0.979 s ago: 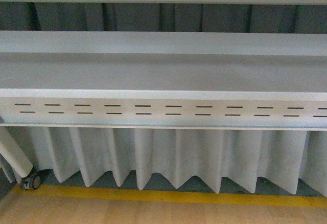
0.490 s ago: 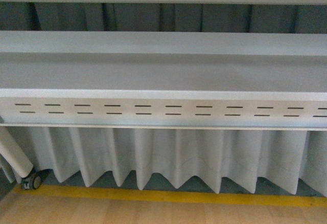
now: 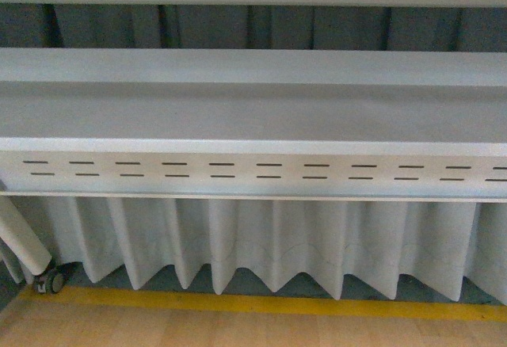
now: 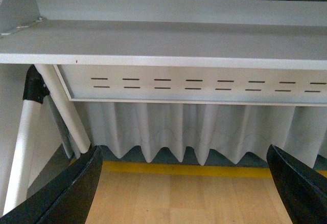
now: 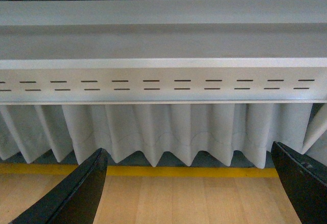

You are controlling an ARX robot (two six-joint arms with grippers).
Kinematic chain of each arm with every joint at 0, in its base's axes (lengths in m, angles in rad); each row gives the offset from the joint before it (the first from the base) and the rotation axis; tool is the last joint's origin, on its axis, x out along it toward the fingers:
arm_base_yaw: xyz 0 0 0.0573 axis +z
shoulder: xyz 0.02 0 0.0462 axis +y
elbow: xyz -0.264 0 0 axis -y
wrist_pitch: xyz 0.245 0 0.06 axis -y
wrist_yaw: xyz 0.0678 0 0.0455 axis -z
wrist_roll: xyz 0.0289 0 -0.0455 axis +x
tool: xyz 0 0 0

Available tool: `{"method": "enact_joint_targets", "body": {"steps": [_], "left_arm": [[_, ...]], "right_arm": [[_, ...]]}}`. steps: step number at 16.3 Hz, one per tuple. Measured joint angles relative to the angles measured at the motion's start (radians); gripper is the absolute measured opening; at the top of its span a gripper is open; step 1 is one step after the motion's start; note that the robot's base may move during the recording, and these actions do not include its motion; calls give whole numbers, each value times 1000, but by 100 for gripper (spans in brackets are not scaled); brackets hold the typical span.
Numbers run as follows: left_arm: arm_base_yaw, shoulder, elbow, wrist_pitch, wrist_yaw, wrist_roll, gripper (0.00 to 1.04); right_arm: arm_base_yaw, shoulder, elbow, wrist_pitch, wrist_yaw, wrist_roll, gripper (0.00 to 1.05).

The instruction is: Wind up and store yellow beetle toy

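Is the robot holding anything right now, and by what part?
Nothing is held. The left tool and right tool both stand open, with only curtain and floor showing in the gap. The yellow beetle toy is in no view.

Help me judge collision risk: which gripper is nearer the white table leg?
Left. The white table leg stands close beside the open left gripper in its wrist view; the open right gripper faces the slotted panel, with only part of a leg in view.
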Motion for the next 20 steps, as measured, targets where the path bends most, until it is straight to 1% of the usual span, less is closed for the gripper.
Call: {"method": "enact_joint_targets", "body": {"steps": [20], "left_arm": [[0, 0, 0, 1, 0, 2, 98]], "right_arm": [[0, 1, 0, 1, 1, 3, 98]]}}
